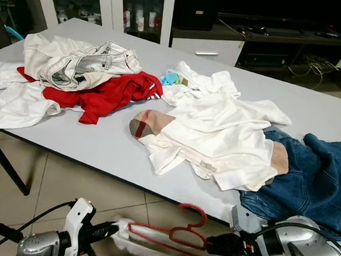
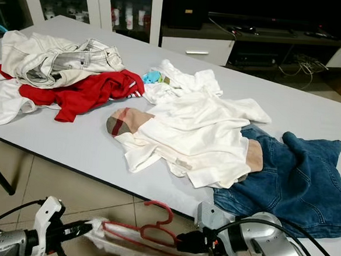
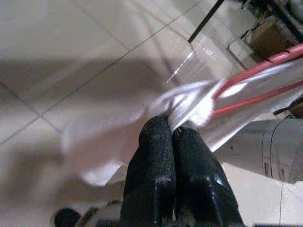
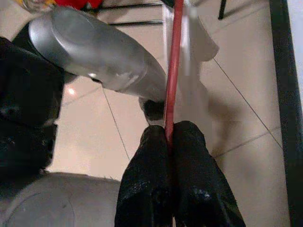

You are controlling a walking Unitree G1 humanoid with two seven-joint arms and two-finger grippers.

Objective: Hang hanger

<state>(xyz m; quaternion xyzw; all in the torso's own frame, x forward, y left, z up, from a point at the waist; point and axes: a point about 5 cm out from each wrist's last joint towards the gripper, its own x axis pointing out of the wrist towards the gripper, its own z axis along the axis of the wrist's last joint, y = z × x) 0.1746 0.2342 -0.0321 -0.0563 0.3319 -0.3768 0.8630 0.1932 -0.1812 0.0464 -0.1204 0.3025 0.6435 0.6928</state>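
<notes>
So the red hanger (image 1: 182, 229) is down low in front of the bench (image 1: 105, 147), below its near edge and over the tiled floor (image 1: 67, 182), held between both arms. The right gripper (image 4: 169, 137) has its fingers clamped tight on the red wire of the hanger. The left gripper (image 3: 171, 127) has its fingers pinched shut on a bunch of white cloth (image 3: 189, 106) that's draped around the other end of the hanger, so the two grippers face each other with the hanger stretched between them.

Up on the bench it's a laundry mess: a white shirt (image 1: 216, 137) spread in the middle, overlapping blue denim jeans (image 1: 313, 179) at the right edge. A red garment (image 1: 111, 94) sits to the left with pale jeans (image 1: 75, 63) piled on top, and more white clothes (image 1: 14, 102) at the far left.

Behind the bench there's a white glass-door cabinet (image 1: 109, 3) and a dark TV stand (image 1: 264, 38) with cables.
</notes>
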